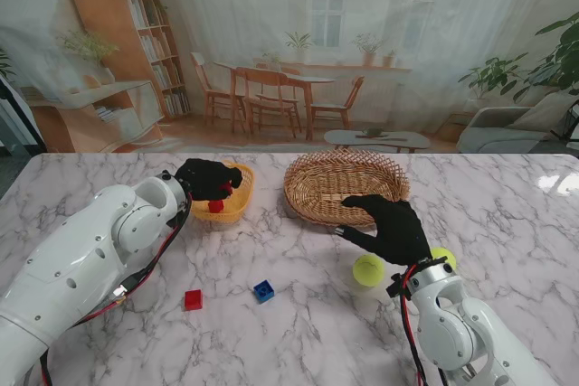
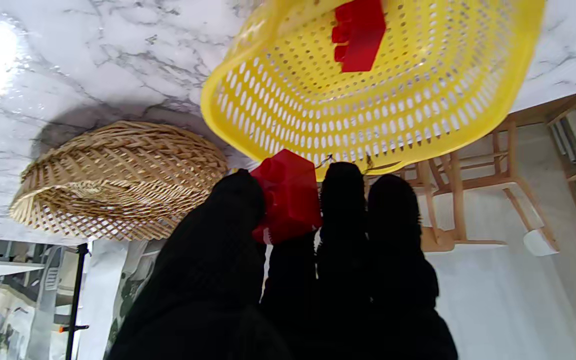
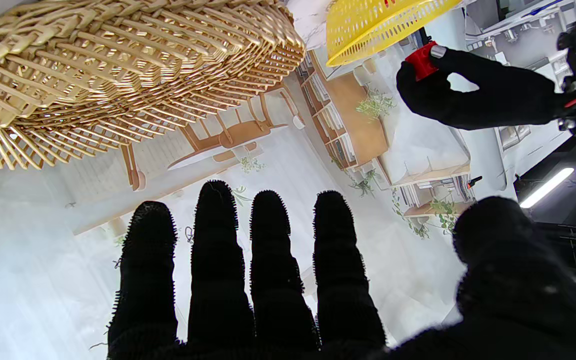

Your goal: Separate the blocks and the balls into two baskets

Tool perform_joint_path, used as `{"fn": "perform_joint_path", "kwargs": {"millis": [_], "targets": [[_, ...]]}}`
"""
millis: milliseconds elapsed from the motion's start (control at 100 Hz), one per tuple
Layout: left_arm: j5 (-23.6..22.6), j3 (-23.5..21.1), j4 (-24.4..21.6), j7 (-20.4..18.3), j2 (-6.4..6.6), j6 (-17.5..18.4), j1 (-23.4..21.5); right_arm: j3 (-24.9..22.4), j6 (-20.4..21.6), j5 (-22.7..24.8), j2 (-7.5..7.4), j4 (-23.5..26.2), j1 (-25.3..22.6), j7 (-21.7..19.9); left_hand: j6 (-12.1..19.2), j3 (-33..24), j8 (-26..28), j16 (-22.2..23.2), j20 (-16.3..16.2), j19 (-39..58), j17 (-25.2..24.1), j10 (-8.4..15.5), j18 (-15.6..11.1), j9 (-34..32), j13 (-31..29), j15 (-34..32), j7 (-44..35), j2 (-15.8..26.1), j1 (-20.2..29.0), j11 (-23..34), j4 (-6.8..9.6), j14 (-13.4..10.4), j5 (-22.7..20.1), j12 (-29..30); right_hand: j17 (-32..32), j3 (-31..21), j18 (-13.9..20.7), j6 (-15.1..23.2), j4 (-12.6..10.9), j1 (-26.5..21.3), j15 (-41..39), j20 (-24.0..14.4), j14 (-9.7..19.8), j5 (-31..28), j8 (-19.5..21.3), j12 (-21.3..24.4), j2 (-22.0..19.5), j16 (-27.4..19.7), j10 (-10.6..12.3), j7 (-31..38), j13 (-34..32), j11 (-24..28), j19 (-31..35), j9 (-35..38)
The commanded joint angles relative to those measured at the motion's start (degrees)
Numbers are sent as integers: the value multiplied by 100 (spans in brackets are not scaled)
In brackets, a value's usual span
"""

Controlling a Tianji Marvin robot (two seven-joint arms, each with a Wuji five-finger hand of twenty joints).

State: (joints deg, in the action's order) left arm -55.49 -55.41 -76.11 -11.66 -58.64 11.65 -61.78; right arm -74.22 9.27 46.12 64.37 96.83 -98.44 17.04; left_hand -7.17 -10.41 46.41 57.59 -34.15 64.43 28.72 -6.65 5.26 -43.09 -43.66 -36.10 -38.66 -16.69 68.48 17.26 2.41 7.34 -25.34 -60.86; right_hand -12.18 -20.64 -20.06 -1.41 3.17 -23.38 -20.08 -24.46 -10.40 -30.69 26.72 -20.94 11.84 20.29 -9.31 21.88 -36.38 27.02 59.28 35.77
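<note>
Yellow basket (image 1: pixel 237 203) as the landmark in the stand's view: left hand (image 1: pixel 206 178) poised over its far left part, pinching a red block (image 1: pixel 224 189), presumably to drop it in. Red brick (image 1: pixel 193 299), blue block (image 1: pixel 263 291) and two balls (image 1: pixel 368 269) well nearer, unsorted.

Left wrist: fingers (image 2: pixel 340 200) clamped on that block, beside another red piece (image 2: pixel 359 35) inside.

Right wrist: right hand (image 3: pixel 248 280) spread, holding nothing, near the wicker basket (image 3: pixel 118 75).

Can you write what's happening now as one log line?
left hand: holds red plastic block over yellow perforated plastic basket | right hand: open, near woven wicker basket
</note>
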Motion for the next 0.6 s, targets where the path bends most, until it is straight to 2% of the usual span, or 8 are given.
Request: {"fn": "perform_joint_path", "kwargs": {"millis": [0, 310, 410, 450, 470, 520, 590], "targets": [[-77, 46, 143, -93, -20, -59, 124, 3, -10, 8, 3, 2, -22, -17, 120, -178, 3, -64, -67, 187, -6, 53, -124, -129, -85, -64, -106, -93, 227, -1, 125, -35, 27, -63, 71, 90, -131, 129, -130, -51, 321, -86, -73, -9, 5, -52, -228, 41, 44, -66, -85, -128, -82, 110], [258, 644, 763, 22, -89, -392, 599, -1, 3, -6, 1, -19, -11, -35, 48, 23, -192, -264, -34, 33, -127, 7, -104, 50, 54, 63, 56, 33, 120, -47, 84, 0, 89, 64, 70, 93, -128, 136, -130, -47, 317, -86, -75, -9, 5, -55, -230, 44, 43, -69, -99, -131, -85, 118], [296, 773, 862, 65, -101, -416, 676, -7, 7, -7, 2, -19, -15, -28, -59, 222, -347, -500, 10, -223, -286, -47, -55, 563, 231, 288, 381, 127, -74, 551, 90, 67, 113, 740, 72, 92, -124, 128, -130, -51, 319, -87, -75, -13, 5, -54, -229, 44, 42, -68, -95, -134, -85, 116], [301, 795, 878, 69, -101, -406, 687, -7, 6, -7, 2, -18, -16, -28, -114, 278, -502, -610, 42, -339, -367, -80, -41, 834, 328, 408, 667, 179, -294, 783, 82, 123, 81, 1265, 71, 94, -123, 128, -130, -49, 318, -87, -73, -11, 5, -55, -227, 44, 44, -69, -98, -132, -86, 122], [302, 799, 878, 61, -98, -401, 689, -7, 6, -7, 2, -18, -16, -28, -164, 354, -573, -643, 39, -376, -423, -87, -29, 984, 386, 441, 832, 257, -496, 959, 71, 142, 79, 1981, 72, 92, -123, 130, -130, -51, 320, -87, -71, -11, 5, -55, -229, 44, 43, -70, -93, -133, -86, 121], [311, 792, 870, 19, -90, -380, 682, -7, 6, -7, 2, -18, -16, -28, -290, 590, -962, -711, 18, -450, -598, -149, -28, 1188, 569, 571, 1250, 425, -938, 863, 51, 186, 146, 2417, 69, 92, -126, 127, -130, -50, 320, -88, -73, -14, 5, -56, -229, 44, 43, -69, -94, -132, -86, 124], [305, 763, 858, -12, -80, -329, 662, -6, 3, -8, 3, -17, -16, -27, -346, 759, -1328, -989, 26, -609, -783, -242, -3, 1373, 788, 889, 1634, 407, -1165, 461, 45, 228, 161, 2824, 74, 91, -127, 130, -130, -53, 320, -88, -75, -19, 5, -56, -230, 44, 46, -68, -94, -133, -88, 124]]}}
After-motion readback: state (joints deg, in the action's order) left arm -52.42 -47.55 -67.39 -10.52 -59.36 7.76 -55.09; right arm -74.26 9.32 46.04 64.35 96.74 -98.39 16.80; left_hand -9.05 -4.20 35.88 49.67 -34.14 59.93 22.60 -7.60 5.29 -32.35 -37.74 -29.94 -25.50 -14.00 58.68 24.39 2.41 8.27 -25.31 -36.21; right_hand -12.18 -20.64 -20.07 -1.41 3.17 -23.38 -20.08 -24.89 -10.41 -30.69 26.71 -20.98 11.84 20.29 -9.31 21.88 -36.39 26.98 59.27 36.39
